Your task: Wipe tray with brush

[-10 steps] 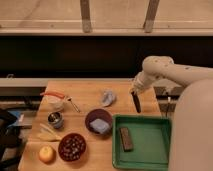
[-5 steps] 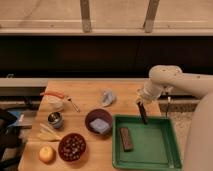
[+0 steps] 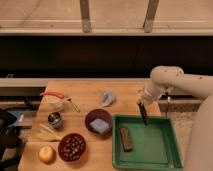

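The green tray (image 3: 150, 150) lies at the front right of the wooden table. My gripper (image 3: 141, 103) hangs from the white arm just above the tray's far rim. It is shut on the slim black brush (image 3: 143, 114), which points down and slightly right, with its lower end over the far middle part of the tray. I cannot tell whether the tip touches the tray floor. A short brown block (image 3: 126, 138) lies inside the tray on its left side.
Left of the tray are a purple bowl with a blue sponge (image 3: 98, 121), a dark bowl of nuts (image 3: 71, 146), an orange fruit (image 3: 46, 153), a banana (image 3: 47, 134), a small can (image 3: 55, 120), a white bowl (image 3: 55, 103) and a crumpled cloth (image 3: 107, 97).
My arm has swung right and toward the front. The gripper has carried the brush from above the bare table behind the tray to the tray's far rim.
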You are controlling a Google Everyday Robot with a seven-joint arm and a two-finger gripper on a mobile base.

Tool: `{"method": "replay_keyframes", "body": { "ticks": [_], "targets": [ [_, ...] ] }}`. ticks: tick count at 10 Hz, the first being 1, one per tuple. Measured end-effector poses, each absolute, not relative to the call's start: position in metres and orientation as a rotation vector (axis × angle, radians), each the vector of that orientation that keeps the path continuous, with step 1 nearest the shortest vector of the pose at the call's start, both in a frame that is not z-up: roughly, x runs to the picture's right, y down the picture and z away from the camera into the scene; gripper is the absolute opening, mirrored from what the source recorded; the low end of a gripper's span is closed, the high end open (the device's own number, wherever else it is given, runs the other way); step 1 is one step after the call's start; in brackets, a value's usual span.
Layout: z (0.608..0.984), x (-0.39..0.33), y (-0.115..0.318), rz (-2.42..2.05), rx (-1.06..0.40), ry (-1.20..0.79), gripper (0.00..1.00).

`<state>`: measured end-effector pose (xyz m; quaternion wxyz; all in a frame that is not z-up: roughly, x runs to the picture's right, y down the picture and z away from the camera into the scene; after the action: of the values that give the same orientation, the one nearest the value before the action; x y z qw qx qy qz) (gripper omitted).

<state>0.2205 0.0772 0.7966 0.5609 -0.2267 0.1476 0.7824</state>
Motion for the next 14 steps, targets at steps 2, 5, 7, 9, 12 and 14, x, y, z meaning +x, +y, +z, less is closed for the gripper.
{"method": "replay_keyframes", "body": {
  "ticks": [2, 5, 7, 9, 12, 14],
  "targets": [
    [0.796, 0.223, 0.078, 1.847, -0.533, 0.349, 0.0],
    [0.791, 0.218, 0.082, 1.825, -0.523, 0.352, 0.0],
    [0.775, 0.213, 0.101, 1.816, -0.514, 0.355, 0.0],
    [0.755, 0.21, 0.125, 1.811, -0.499, 0.357, 0.0],
    [0.725, 0.211, 0.157, 1.81, -0.451, 0.375, 0.0],
    [0.71, 0.218, 0.173, 1.812, -0.424, 0.391, 0.0]
  ]
}}
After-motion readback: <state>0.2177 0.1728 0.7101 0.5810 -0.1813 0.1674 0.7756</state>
